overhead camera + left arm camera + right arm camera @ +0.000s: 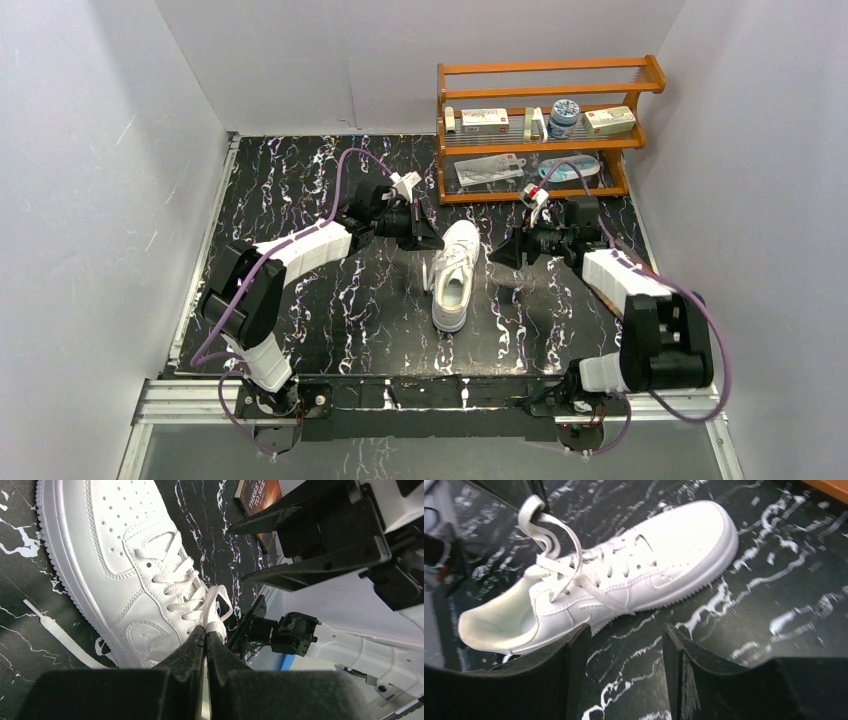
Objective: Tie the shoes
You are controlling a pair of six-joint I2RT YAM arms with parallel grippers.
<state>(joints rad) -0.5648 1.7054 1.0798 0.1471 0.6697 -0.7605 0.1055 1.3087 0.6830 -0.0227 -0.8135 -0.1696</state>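
Left gripper [206,636]: clenched on lace loop [214,611], frame centre; to be held taut.
Right gripper [625,639]: released; loose lace [52,630], lower left, to be grasped.

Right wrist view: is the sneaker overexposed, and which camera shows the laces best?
Right wrist: yes, the sneaker toe glares white, slightly blurred. Left wrist: laces crisp, stitching readable, left gripper pinching one. Top external: sneaker small, laces unresolved.

In the left wrist view the sneaker [125,555] toe is cut off at 11 o'clock. Its lace [214,605] loop partly hides inside the pinched left gripper [206,632]. The book [257,495] at 12 o'clock is half hidden.
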